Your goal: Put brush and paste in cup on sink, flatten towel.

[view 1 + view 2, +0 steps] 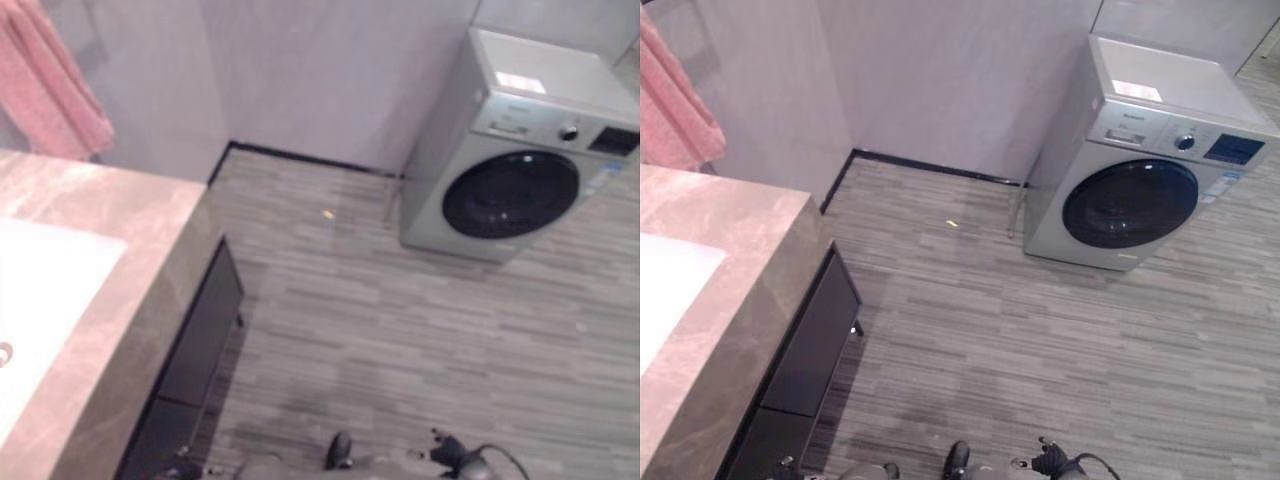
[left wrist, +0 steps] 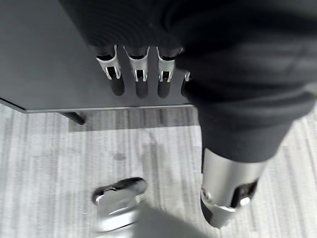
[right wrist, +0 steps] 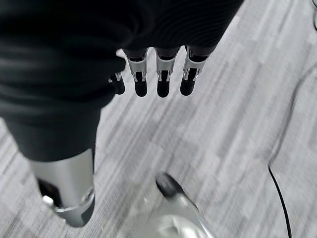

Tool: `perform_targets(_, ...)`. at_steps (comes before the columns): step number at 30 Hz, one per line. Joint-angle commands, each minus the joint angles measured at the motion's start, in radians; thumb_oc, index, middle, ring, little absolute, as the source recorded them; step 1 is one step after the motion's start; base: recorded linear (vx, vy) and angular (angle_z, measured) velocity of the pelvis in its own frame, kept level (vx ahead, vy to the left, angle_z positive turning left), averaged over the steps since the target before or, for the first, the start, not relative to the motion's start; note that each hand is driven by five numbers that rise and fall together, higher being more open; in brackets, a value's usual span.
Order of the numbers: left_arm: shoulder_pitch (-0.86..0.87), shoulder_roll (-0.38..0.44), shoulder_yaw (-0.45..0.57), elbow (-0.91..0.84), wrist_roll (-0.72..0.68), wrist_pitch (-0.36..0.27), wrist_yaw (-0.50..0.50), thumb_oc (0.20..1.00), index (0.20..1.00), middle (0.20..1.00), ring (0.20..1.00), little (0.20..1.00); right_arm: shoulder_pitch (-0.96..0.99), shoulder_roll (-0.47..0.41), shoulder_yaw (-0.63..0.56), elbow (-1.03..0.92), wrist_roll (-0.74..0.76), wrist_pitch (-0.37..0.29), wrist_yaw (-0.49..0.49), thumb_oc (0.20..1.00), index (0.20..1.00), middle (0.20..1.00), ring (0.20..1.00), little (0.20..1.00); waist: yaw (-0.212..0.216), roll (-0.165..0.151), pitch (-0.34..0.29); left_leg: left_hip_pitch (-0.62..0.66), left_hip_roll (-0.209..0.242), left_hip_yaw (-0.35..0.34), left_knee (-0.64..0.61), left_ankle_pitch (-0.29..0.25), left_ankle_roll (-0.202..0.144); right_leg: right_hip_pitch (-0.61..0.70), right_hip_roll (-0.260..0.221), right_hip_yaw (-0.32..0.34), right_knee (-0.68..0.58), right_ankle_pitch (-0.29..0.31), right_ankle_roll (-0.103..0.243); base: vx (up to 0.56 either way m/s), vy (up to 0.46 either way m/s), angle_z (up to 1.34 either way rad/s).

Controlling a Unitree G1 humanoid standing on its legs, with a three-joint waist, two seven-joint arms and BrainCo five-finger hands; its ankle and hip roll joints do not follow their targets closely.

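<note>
A pink towel [image 1: 50, 80] hangs on the wall at the far left, above the marble counter [image 1: 120, 200]. A white sink basin [image 1: 40, 300] is set into that counter. My left hand [image 2: 140, 69] hangs low beside the counter's dark cabinet front [image 2: 49, 49], its fingers straight and holding nothing. My right hand [image 3: 158, 74] hangs over the grey plank floor [image 3: 223, 124], fingers straight as well and empty.
A silver front-loading washing machine [image 1: 520, 150] stands against the back wall on the right. Dark drawers [image 1: 200, 340] run under the counter. A small yellow speck [image 1: 328, 213] lies on the plank floor [image 1: 400, 330] between counter and machine.
</note>
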Motion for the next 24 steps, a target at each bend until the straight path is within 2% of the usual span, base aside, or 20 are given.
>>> perform_targets(1, -0.057, 0.020, 0.002, -0.021, 0.009, -0.010, 0.018, 1.000, 1.000, 1.000, 1.000, 1.000, -0.040, -0.080, 0.017, -0.040, 0.010, -0.014, -0.013, 1.000, 1.000, 1.000, 1.000, 1.000, 0.001, 0.006, 0.065, 0.114, -0.008, -0.044, -0.217, 0.130, 0.028, 0.044, 0.000, -0.015, -0.018, -0.018, 0.128, 0.19, -0.037, -0.24)
perform_targets(2, -0.064, 0.030, 0.013, -0.017, 0.002, -0.013, 0.018, 1.000, 1.000, 1.000, 1.000, 1.000, -0.052, -0.091, 0.016, -0.052, 0.005, -0.013, -0.013, 1.000, 1.000, 1.000, 1.000, 1.000, 0.002, -0.014, 0.069, 0.040, -0.045, -0.025, -0.274, 0.094, 0.033, 0.051, -0.011, -0.028, -0.030, -0.019, 0.137, 0.21, -0.016, 0.04)
perform_targets(4, -0.061, 0.033, 0.021, -0.014, 0.001, -0.014, 0.015, 1.000, 1.000, 1.000, 1.000, 1.000, -0.059, -0.094, 0.015, -0.057, 0.002, -0.013, -0.013, 1.000, 1.000, 1.000, 1.000, 1.000, 0.005, -0.024, 0.066, 0.022, -0.061, -0.009, -0.328, 0.070, 0.041, 0.055, -0.015, -0.032, -0.037, -0.019, 0.145, 0.23, 0.019, 0.21)
perform_targets(5, -0.047, 0.035, 0.028, -0.006, 0.016, -0.018, 0.011, 1.000, 1.000, 1.000, 1.000, 1.000, -0.064, -0.093, 0.020, -0.076, -0.008, -0.017, -0.017, 1.000, 1.000, 1.000, 1.000, 1.000, 0.014, -0.033, 0.051, -0.003, -0.100, 0.007, -0.476, 0.110, 0.045, 0.061, -0.014, -0.040, -0.053, -0.013, 0.160, 0.17, 0.048, 0.19)
perform_targets(6, -0.047, 0.035, 0.028, -0.006, 0.016, -0.018, 0.011, 1.000, 1.000, 1.000, 1.000, 1.000, -0.064, -0.093, 0.020, -0.076, -0.008, -0.017, -0.017, 1.000, 1.000, 1.000, 1.000, 1.000, 0.014, -0.033, 0.051, -0.003, -0.100, 0.007, -0.476, 0.110, 0.045, 0.061, -0.014, -0.040, -0.053, -0.013, 0.160, 0.27, 0.080, 0.11)
perform_targets(7, -0.038, 0.033, 0.031, -0.001, 0.022, -0.020, 0.010, 1.000, 1.000, 1.000, 1.000, 1.000, -0.064, -0.093, 0.023, -0.091, -0.012, -0.022, -0.017, 1.000, 1.000, 1.000, 1.000, 1.000, 0.016, -0.030, 0.042, -0.009, -0.111, 0.020, -0.575, 0.165, 0.033, 0.068, -0.006, -0.041, -0.060, -0.015, 0.167, 0.22, 0.074, -0.02)
perform_targets(8, -0.028, 0.033, 0.035, 0.002, 0.024, -0.021, 0.008, 1.000, 1.000, 1.000, 1.000, 1.000, -0.062, -0.091, 0.027, -0.111, -0.016, -0.025, -0.015, 1.000, 1.000, 1.000, 1.000, 1.000, 0.017, -0.028, 0.035, -0.018, -0.117, 0.043, -0.646, 0.189, 0.026, 0.077, 0.002, -0.041, -0.059, -0.024, 0.172, 0.33, 0.112, -0.12)
perform_targets(10, -0.006, 0.036, 0.058, 0.012, 0.024, -0.020, -0.003, 1.000, 1.000, 1.000, 1.000, 1.000, -0.086, -0.073, 0.053, -0.169, -0.035, -0.024, -0.003, 1.000, 1.000, 1.000, 1.000, 1.000, 0.030, -0.032, 0.017, 0.003, -0.115, 0.104, -0.678, 0.222, 0.033, 0.102, 0.014, -0.028, -0.029, -0.050, 0.182, 0.52, 0.168, -0.36)
perform_targets(11, -0.001, 0.038, 0.065, 0.016, 0.027, -0.020, -0.001, 1.000, 1.000, 1.000, 1.000, 1.000, -0.090, -0.066, 0.061, -0.173, -0.041, -0.024, 0.000, 1.000, 1.000, 1.000, 1.000, 1.000, 0.034, -0.038, 0.011, 0.017, -0.116, 0.107, -0.674, 0.215, 0.043, 0.103, 0.009, -0.027, -0.014, -0.062, 0.188, 0.59, 0.205, -0.51)
perform_targets(12, 0.010, 0.042, 0.073, 0.018, 0.029, -0.019, 0.001, 1.000, 1.000, 1.000, 1.000, 1.000, -0.095, -0.055, 0.069, -0.181, -0.051, -0.027, 0.004, 1.000, 1.000, 1.000, 1.000, 1.000, 0.042, -0.053, 0.002, 0.027, -0.127, 0.097, -0.634, 0.186, 0.066, 0.108, -0.011, -0.023, 0.053, -0.073, 0.202, 0.46, 0.204, -0.73)
perform_targets(13, 0.016, 0.048, 0.080, 0.018, 0.025, -0.018, 0.001, 1.000, 1.000, 1.000, 1.000, 1.000, -0.099, -0.043, 0.068, -0.190, -0.057, -0.028, 0.002, 1.000, 1.000, 1.000, 1.000, 1.000, 0.048, -0.065, 0.005, 0.037, -0.135, 0.094, -0.602, 0.159, 0.083, 0.097, -0.033, -0.018, 0.141, -0.048, 0.228, 0.57, 0.327, -0.65)
perform_targets(14, 0.016, 0.062, 0.090, 0.030, 0.012, -0.014, 0.001, 1.000, 1.000, 1.000, 1.000, 1.000, -0.102, -0.022, 0.054, -0.194, -0.046, -0.025, 0.002, 1.000, 1.000, 1.000, 1.000, 1.000, 0.046, -0.078, 0.017, 0.071, -0.150, 0.088, -0.580, 0.115, 0.121, 0.047, -0.081, -0.003, 0.336, 0.067, 0.300, 0.53, 0.384, -0.59)
perform_targets(15, 0.016, 0.063, 0.090, 0.035, 0.009, -0.010, 0.000, 1.000, 1.000, 1.000, 1.000, 1.000, -0.098, -0.014, 0.051, -0.193, -0.042, -0.023, 0.006, 1.000, 1.000, 1.000, 1.000, 1.000, 0.041, -0.076, 0.021, 0.100, -0.167, 0.072, -0.578, 0.096, 0.144, 0.016, -0.113, 0.005, 0.443, 0.142, 0.320, 0.48, 0.403, 0.07)
perform_targets(17, 0.005, 0.064, 0.078, 0.028, 0.005, -0.006, 0.003, 1.000, 1.000, 1.000, 1.000, 1.000, -0.095, -0.008, 0.057, -0.213, -0.046, -0.021, 0.012, 1.000, 1.000, 1.000, 1.000, 1.000, 0.026, -0.061, 0.047, 0.144, -0.176, 0.051, -0.574, 0.082, 0.176, -0.064, -0.160, -0.004, 0.644, 0.232, 0.329, 0.27, 0.271, 0.50)
perform_targets(18, 0.005, 0.064, 0.069, 0.018, 0.006, -0.006, 0.005, 1.000, 1.000, 1.000, 1.000, 1.000, -0.089, -0.008, 0.052, -0.216, -0.045, -0.020, 0.009, 1.000, 1.000, 1.000, 1.000, 1.000, 0.022, -0.052, 0.056, 0.159, -0.174, 0.039, -0.571, 0.072, 0.186, -0.099, -0.173, 0.000, 0.706, 0.225, 0.322, 0.23, 0.197, 0.73)
perform_targets(19, -0.007, 0.067, 0.062, 0.008, 0.006, -0.005, 0.013, 1.000, 1.000, 1.000, 1.000, 1.000, -0.090, -0.008, 0.048, -0.221, -0.037, -0.021, 0.005, 1.000, 1.000, 1.000, 1.000, 1.000, 0.012, -0.042, 0.060, 0.178, -0.170, 0.019, -0.583, 0.073, 0.189, -0.155, -0.163, 0.020, 0.716, 0.174, 0.307, 0.26, 0.161, 0.74)
perform_targets(20, -0.015, 0.069, 0.054, -0.001, 0.003, -0.005, 0.015, 1.000, 1.000, 1.000, 1.000, 1.000, -0.085, -0.008, 0.051, -0.241, -0.032, -0.021, 0.008, 1.000, 1.000, 1.000, 1.000, 1.000, 0.006, -0.035, 0.061, 0.197, -0.166, 0.001, -0.595, 0.074, 0.188, -0.179, -0.145, 0.028, 0.655, 0.134, 0.296, 0.27, 0.108, 0.63)
perform_targets(22, -0.035, 0.070, 0.046, -0.004, 0.003, -0.009, 0.021, 1.000, 1.000, 1.000, 1.000, 1.000, -0.076, 0.000, 0.053, -0.221, -0.020, -0.024, 0.013, 1.000, 1.000, 1.000, 1.000, 1.000, 0.007, -0.017, 0.052, 0.226, -0.151, -0.029, -0.607, 0.069, 0.173, -0.148, -0.165, -0.034, 0.456, 0.064, 0.260, 0.32, 0.017, 0.57)
perform_targets(23, -0.051, 0.072, 0.028, -0.002, 0.006, -0.012, 0.022, 1.000, 1.000, 1.000, 1.000, 1.000, -0.074, 0.002, 0.057, -0.211, -0.019, -0.025, 0.010, 1.000, 1.000, 1.000, 1.000, 1.000, 0.010, -0.009, 0.046, 0.216, -0.138, -0.044, -0.582, 0.060, 0.160, -0.143, -0.159, -0.026, 0.275, 0.054, 0.242, 0.33, -0.046, 0.69)
perform_targets(24, -0.053, 0.070, 0.019, -0.006, 0.015, -0.015, 0.018, 1.000, 1.000, 1.000, 1.000, 1.000, -0.071, -0.001, 0.059, -0.216, -0.017, -0.025, 0.011, 1.000, 1.000, 1.000, 1.000, 1.000, 0.006, -0.005, 0.045, 0.224, -0.138, -0.065, -0.574, 0.051, 0.151, -0.138, -0.154, 0.020, 0.208, 0.060, 0.237, 0.34, -0.086, 0.69)
